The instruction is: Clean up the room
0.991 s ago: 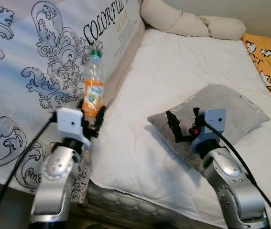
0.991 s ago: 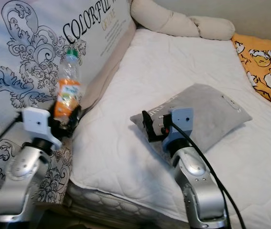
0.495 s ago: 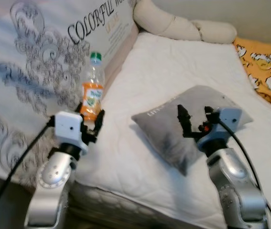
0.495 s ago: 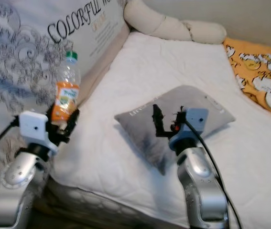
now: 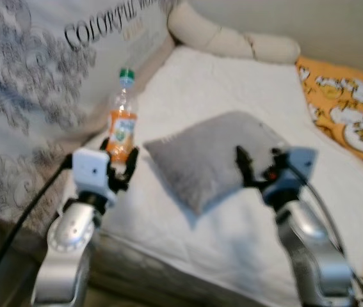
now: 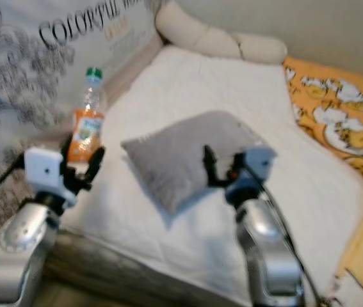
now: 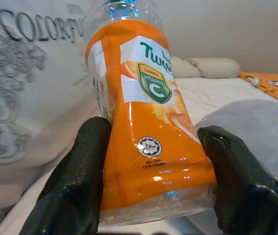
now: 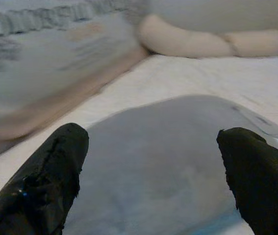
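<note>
An orange drink bottle (image 5: pixel 121 126) with a green cap stands upright in my left gripper (image 5: pixel 120 158), whose black fingers (image 7: pixel 82 181) are shut on its lower part (image 7: pixel 148 142). It is held above the left edge of the white mattress (image 5: pixel 200 83). My right gripper (image 5: pixel 257 167) hovers open over the near right part of a grey pillow (image 5: pixel 210 157) lying on the mattress; nothing sits between its fingers (image 8: pixel 48 181), and the grey pillow (image 8: pixel 168 161) lies just beyond them.
A white cover with black ornaments and the word COLORFUL (image 5: pixel 34 70) leans along the bed's left side. A cream bolster (image 5: pixel 232 39) lies at the head. An orange patterned sheet (image 5: pixel 344 112) covers the far right. The views are blurred.
The whole picture has shifted left, so the camera has turned to the right. Both arms keep their pose; the bottle stays gripped and the right gripper stays open over the pillow.
</note>
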{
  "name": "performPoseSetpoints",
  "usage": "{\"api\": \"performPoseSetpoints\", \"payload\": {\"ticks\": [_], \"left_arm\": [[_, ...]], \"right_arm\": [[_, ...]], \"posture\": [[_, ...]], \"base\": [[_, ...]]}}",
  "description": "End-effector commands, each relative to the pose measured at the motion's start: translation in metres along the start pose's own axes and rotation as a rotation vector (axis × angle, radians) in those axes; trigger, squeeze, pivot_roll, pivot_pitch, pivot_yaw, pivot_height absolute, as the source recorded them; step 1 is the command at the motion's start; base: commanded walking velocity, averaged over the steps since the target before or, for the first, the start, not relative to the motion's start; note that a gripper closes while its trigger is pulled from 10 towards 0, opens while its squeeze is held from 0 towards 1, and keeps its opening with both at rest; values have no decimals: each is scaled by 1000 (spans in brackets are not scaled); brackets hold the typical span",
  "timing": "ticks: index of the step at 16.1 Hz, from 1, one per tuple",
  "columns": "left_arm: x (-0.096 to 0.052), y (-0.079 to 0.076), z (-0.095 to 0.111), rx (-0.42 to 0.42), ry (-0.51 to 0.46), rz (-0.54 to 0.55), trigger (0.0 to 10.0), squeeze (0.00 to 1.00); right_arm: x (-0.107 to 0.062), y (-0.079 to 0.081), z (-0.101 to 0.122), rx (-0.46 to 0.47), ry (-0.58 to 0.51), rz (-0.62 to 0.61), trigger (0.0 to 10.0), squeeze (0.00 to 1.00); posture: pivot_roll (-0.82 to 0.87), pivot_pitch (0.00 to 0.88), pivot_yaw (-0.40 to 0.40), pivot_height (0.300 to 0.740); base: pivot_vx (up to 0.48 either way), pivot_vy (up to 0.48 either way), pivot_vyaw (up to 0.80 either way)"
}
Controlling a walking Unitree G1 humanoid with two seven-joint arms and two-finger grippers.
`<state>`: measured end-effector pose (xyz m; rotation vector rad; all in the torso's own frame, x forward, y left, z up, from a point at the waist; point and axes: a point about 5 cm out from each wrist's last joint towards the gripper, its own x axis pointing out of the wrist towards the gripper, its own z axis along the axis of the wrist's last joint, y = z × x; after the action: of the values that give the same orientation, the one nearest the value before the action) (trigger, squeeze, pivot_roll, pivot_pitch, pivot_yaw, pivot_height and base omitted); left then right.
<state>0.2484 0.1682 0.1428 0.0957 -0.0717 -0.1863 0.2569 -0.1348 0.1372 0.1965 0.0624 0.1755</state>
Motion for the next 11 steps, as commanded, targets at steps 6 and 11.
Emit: {"api": "performPoseSetpoints", "payload": {"ticks": [6,11], "left_arm": [[7,0,0,52,22,-9,10000,0],[8,7,-3,100,52,16,10000,0]], "right_arm": [[-4,2,0,-42,-1,45,10000,0],[-5,5,-6,24,15,69,10000,0]], "posture": [[35,0,-25,740],[41,0,-17,740]], "base": [[0,-160,800],[0,0,800]]}}
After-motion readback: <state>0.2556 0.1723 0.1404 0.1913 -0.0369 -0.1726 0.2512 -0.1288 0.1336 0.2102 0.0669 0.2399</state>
